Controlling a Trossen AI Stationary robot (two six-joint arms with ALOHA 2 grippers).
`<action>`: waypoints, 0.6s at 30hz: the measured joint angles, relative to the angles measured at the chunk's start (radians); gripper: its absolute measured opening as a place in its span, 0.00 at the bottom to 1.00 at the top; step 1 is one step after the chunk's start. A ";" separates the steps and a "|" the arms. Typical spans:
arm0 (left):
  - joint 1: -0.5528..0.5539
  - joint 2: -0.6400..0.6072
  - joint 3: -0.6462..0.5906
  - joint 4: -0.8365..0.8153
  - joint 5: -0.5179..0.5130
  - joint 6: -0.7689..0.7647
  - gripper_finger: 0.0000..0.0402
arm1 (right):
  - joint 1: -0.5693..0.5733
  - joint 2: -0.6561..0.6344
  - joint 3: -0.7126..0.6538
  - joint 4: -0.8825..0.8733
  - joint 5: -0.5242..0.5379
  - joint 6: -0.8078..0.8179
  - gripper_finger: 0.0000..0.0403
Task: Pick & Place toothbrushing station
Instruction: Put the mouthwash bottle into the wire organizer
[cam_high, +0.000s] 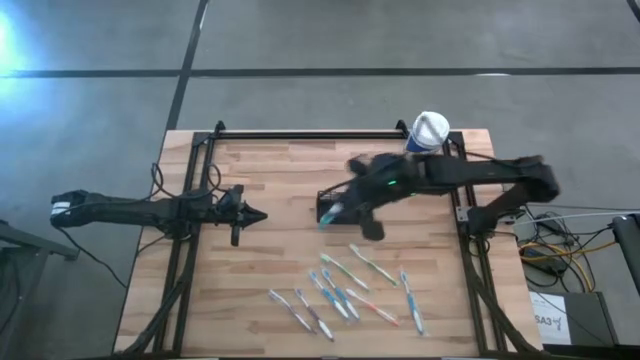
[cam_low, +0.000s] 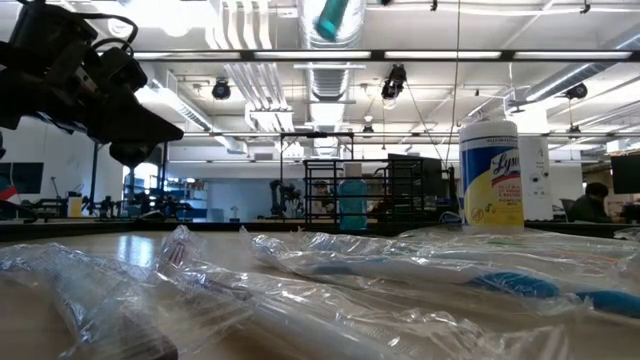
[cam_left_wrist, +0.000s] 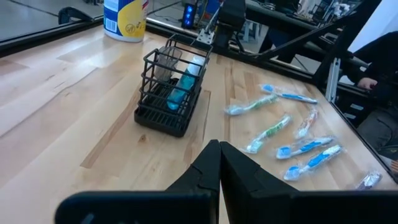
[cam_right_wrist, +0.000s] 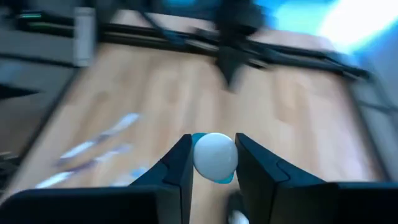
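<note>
The toothbrushing station, a small black slotted caddy, stands on its base on the wooden table, near the middle. A teal bottle and a clear wrapped item stand in it. In the high view my right gripper hangs above the caddy and hides part of it. It is shut on a white and teal item, which looks like a small bottle. My left gripper is shut with nothing in it, left of the caddy, pointing toward it. My right gripper pinches the white and teal item between its two fingers. Only the item's rounded white end shows, seen end-on between the fingers. The item is lifted clear of the table. Its teal end shows tilted, high up in the low view.
Several wrapped toothbrushes lie loose on the table's near right part, also seen in the left wrist view and close up in the low view. A yellow canister with a white lid stands at the far right edge.
</note>
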 joint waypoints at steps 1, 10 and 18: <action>0.000 0.000 0.000 0.000 -0.001 0.000 0.02 | -0.005 -0.041 -0.033 -0.006 0.047 0.019 0.21; 0.000 0.000 0.000 0.026 -0.010 -0.070 0.02 | -0.019 -0.267 -0.305 0.014 0.308 0.216 0.21; 0.000 0.000 0.000 0.040 -0.011 -0.088 0.02 | -0.019 -0.228 -0.390 0.069 0.327 0.292 0.21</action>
